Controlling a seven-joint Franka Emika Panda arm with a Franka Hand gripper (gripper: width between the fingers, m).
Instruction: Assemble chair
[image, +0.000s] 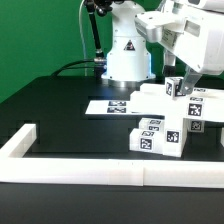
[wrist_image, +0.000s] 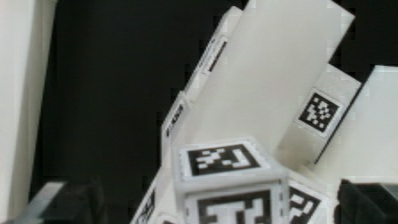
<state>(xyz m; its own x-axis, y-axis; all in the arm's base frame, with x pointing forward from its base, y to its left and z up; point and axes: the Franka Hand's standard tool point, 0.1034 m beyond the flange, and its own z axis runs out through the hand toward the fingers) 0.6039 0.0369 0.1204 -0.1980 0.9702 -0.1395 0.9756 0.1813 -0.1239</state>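
Note:
The chair shows as a chunky white assembly (image: 165, 128) of tagged blocks and panels at the exterior view's right, on the black table. My gripper (image: 178, 88) hangs just above it, open around a white cube-ended piece (image: 173, 88) with a black-and-white tag. In the wrist view the cube-ended piece (wrist_image: 228, 180) sits with gaps at its sides between my gripper's (wrist_image: 205, 215) dark fingers (wrist_image: 361, 200). Behind it stand tall white chair panels (wrist_image: 285, 70), one carrying a tag. The lower end of the cube-ended piece is hidden.
The marker board (image: 112, 105) lies flat on the table to the left of the assembly in the exterior view. A long low white border rail (image: 70, 168) runs along the table's front and turns back at the left. The robot base (image: 125, 55) stands behind.

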